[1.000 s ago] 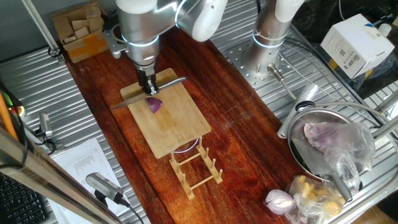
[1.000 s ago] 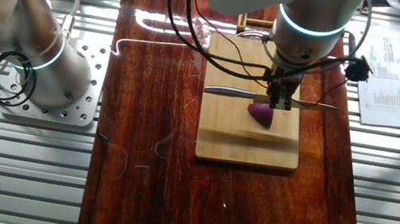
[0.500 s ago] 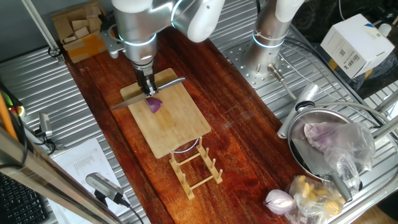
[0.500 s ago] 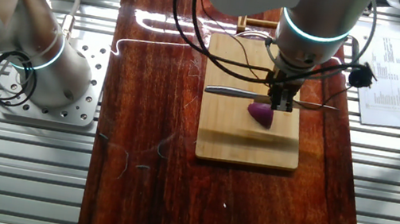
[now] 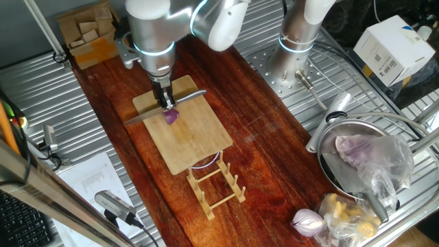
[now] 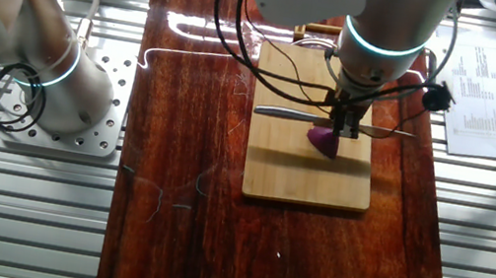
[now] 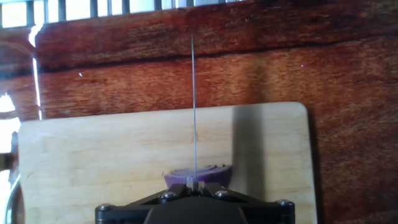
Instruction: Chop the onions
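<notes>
Now | pincer (image 5: 166, 103) clenched on knife (image 5: 147, 114), edge over the wedge | onion (image 6: 324, 141): one purple wedge on board (image 6: 307, 178), mid-counter | handling, judged: light, layered, slick, apt to roll or split; best pinned flat side down | count: one wedge, one knife, one board

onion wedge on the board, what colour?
Purple-red onion wedge, paler cut edge; clearest in the hand view.

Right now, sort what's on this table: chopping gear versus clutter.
For the job:
onion wedge
knife, held in the end effector
bamboo cutting board

Lying about:
wooden rack
whole red onion
plastic-wrapped purple lump
printed sheet
</notes>
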### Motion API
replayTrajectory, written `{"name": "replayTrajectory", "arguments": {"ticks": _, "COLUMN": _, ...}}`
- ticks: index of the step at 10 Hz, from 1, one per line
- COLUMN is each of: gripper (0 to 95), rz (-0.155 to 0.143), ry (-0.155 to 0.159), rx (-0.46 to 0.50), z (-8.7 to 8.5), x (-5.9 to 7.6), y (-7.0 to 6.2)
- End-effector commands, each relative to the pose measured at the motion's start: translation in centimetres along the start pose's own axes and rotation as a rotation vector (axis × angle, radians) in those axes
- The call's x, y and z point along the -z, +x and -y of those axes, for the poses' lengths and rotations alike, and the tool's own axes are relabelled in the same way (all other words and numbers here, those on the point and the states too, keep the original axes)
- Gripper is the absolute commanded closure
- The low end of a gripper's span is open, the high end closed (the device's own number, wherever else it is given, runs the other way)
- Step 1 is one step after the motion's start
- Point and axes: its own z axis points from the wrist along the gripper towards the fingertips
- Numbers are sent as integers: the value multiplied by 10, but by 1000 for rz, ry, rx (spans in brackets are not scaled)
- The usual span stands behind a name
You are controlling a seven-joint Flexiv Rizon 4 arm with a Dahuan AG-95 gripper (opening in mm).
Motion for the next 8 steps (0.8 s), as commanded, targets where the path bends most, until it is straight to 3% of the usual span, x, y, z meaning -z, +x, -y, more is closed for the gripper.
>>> {"name": "replayTrajectory", "arguments": {"ticks": 1, "gripper": 950, "rz": -8, "ry": -1, "rx": 0, "z": 0, "x": 3, "y": 1}}
{"name": "replayTrajectory", "arguments": {"ticks": 8, "gripper": 950, "rz": -13, "ry": 0, "rx": 1, "z": 3, "x": 6, "y": 2}}
